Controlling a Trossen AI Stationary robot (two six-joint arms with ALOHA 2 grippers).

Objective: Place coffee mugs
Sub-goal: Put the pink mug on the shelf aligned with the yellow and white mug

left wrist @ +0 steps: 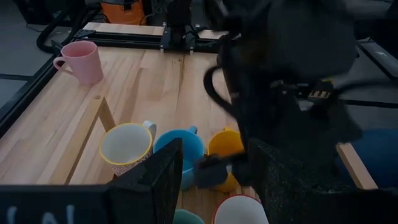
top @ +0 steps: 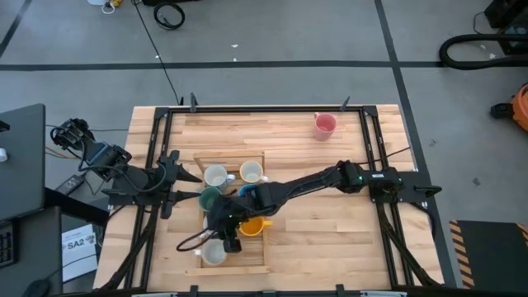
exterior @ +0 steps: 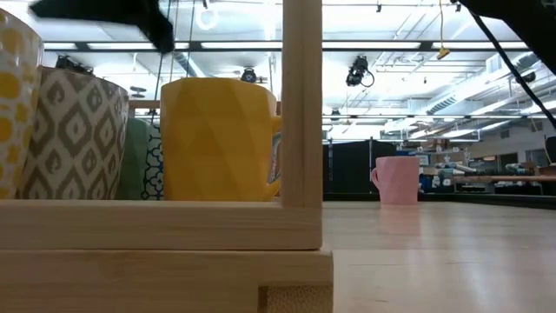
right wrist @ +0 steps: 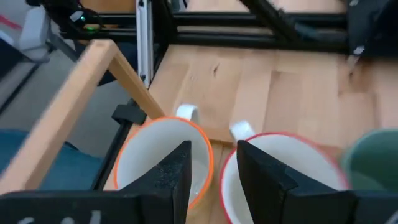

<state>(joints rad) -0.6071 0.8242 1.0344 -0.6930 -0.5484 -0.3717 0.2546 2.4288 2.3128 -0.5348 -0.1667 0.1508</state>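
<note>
A shallow wooden tray (top: 257,155) holds several mugs: two white ones (top: 216,176), a teal one (top: 210,198), a blue one (top: 247,191), an orange-yellow one (top: 252,224) and two more white ones (top: 213,254). The pink mug (top: 325,124) stands alone on its base near the table's far right. My right gripper (right wrist: 214,177) is open and low over the tray's near end, above a white mug with an orange rim (right wrist: 149,146) and one with a red rim (right wrist: 292,155). My left gripper (left wrist: 211,186) waits open at the tray's left side. My right gripper's fingers (right wrist: 177,168) stand over the adjoining rims of the two white mugs, coming from above and slanting from the table's right. Whether they touch either rim I cannot tell.
The tray's raised wooden rails (exterior: 301,104) and corner posts (right wrist: 93,68) ring the mugs. The right arm (top: 322,180) stretches across the table's middle and fills much of the left wrist view. Black frame bars (top: 157,157) run along both sides. Bare wood lies right of the tray.
</note>
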